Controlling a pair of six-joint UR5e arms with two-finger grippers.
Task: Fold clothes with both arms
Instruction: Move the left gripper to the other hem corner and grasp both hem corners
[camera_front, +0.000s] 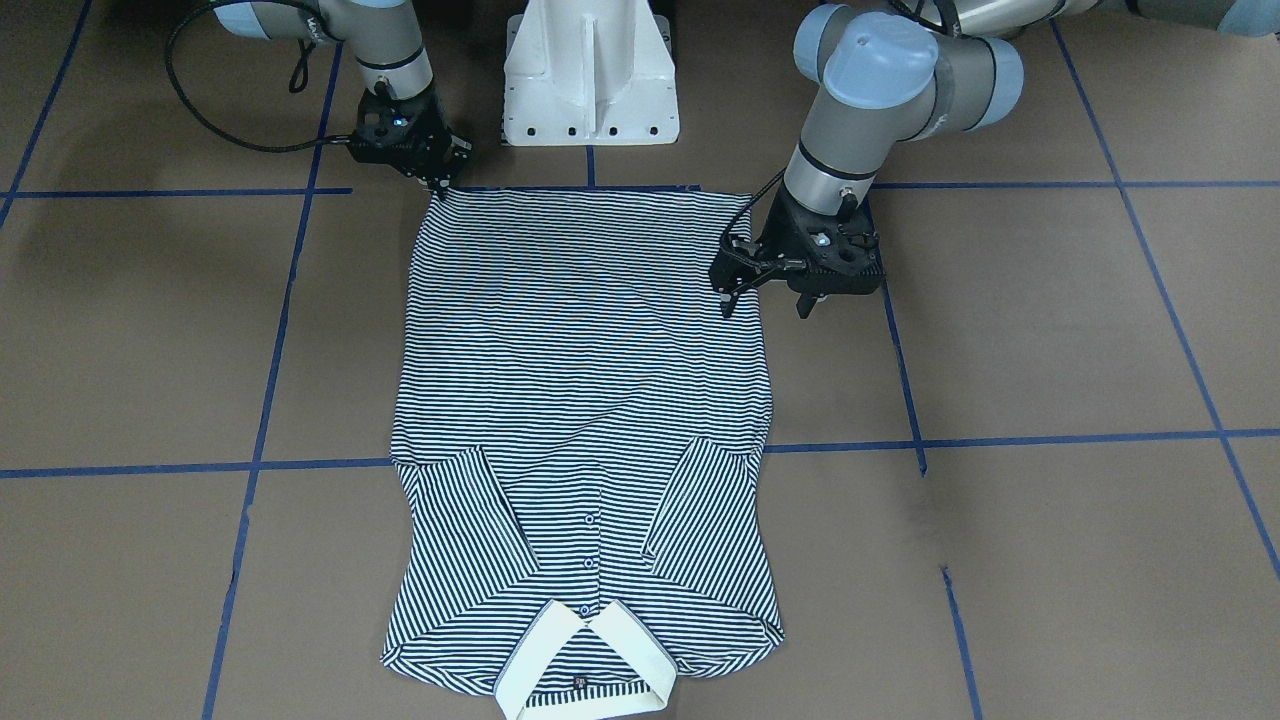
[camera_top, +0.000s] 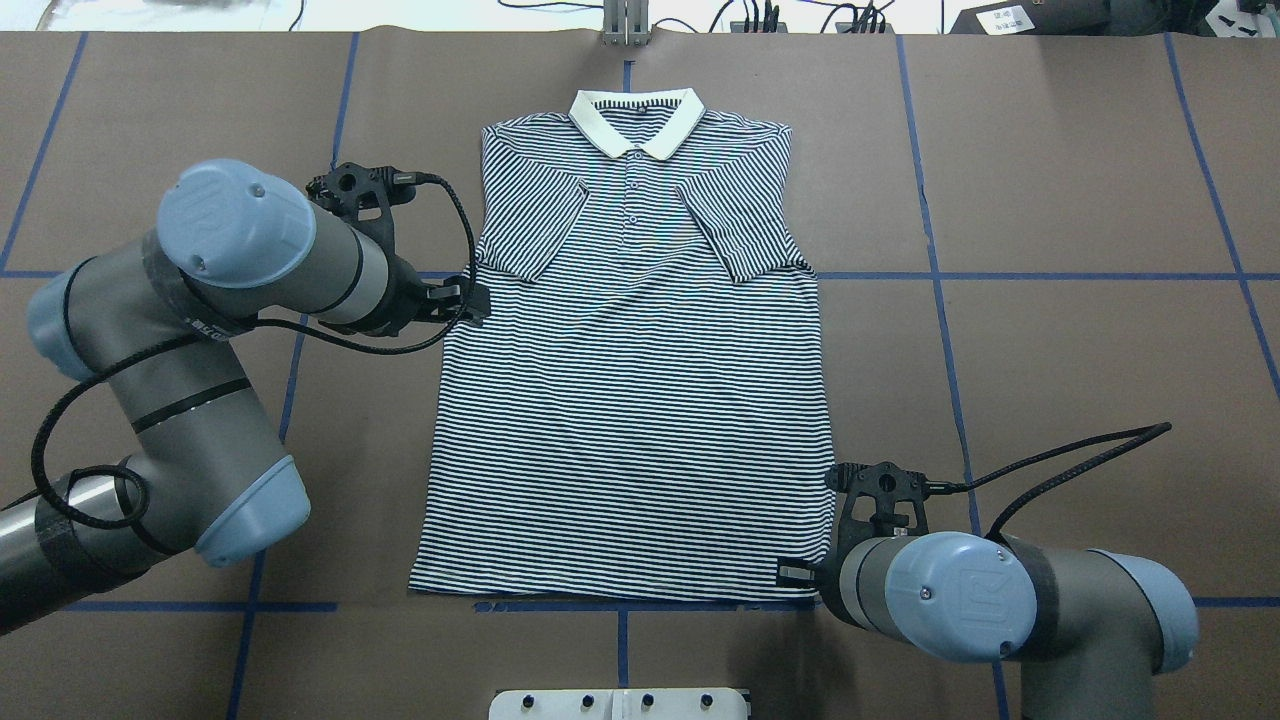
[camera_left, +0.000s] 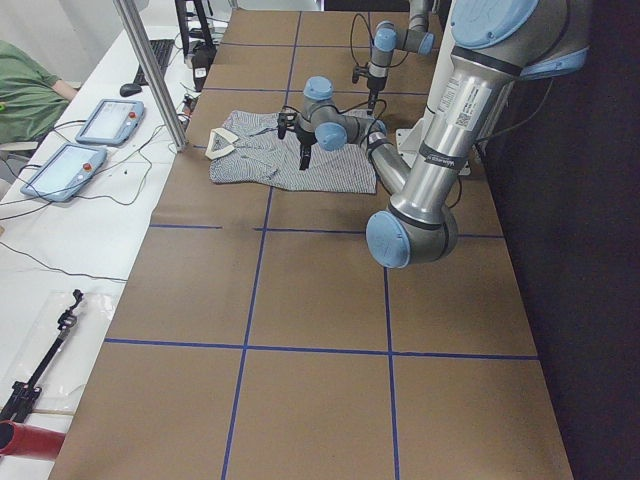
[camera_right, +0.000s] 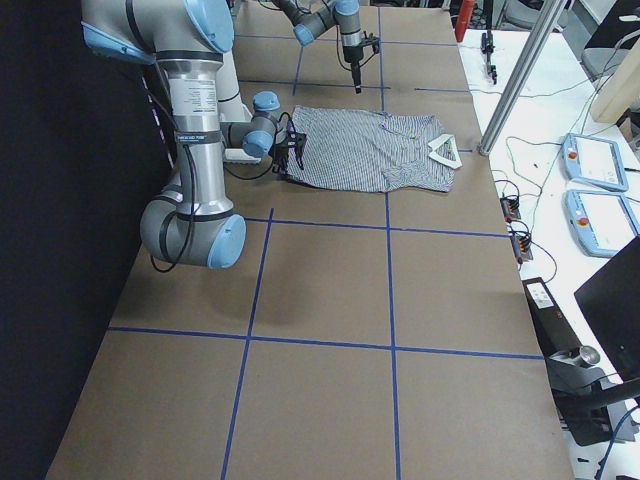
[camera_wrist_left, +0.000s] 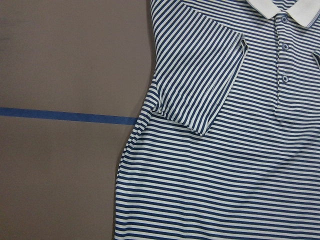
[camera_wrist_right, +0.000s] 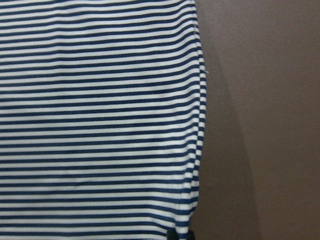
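The striped polo shirt (camera_front: 585, 380) lies flat and face up on the brown table, its cream collar (camera_top: 637, 120) on the far side from the robot and both sleeves folded in over the chest. My left gripper (camera_front: 766, 305) hovers open just above the shirt's side edge, below the sleeve; the left wrist view shows that sleeve (camera_wrist_left: 200, 80) and the buttons. My right gripper (camera_front: 440, 185) is down at the hem corner nearest the robot and looks shut on the shirt's edge. A dark fingertip (camera_wrist_right: 181, 235) meets the edge in the right wrist view.
The white pedestal base (camera_front: 590, 75) stands just behind the hem. Blue tape lines (camera_front: 1050, 438) grid the brown table. A side bench beyond the collar end holds tablets (camera_left: 105, 120), cables and a metal post (camera_left: 150, 70); a person in green (camera_left: 25, 95) sits there.
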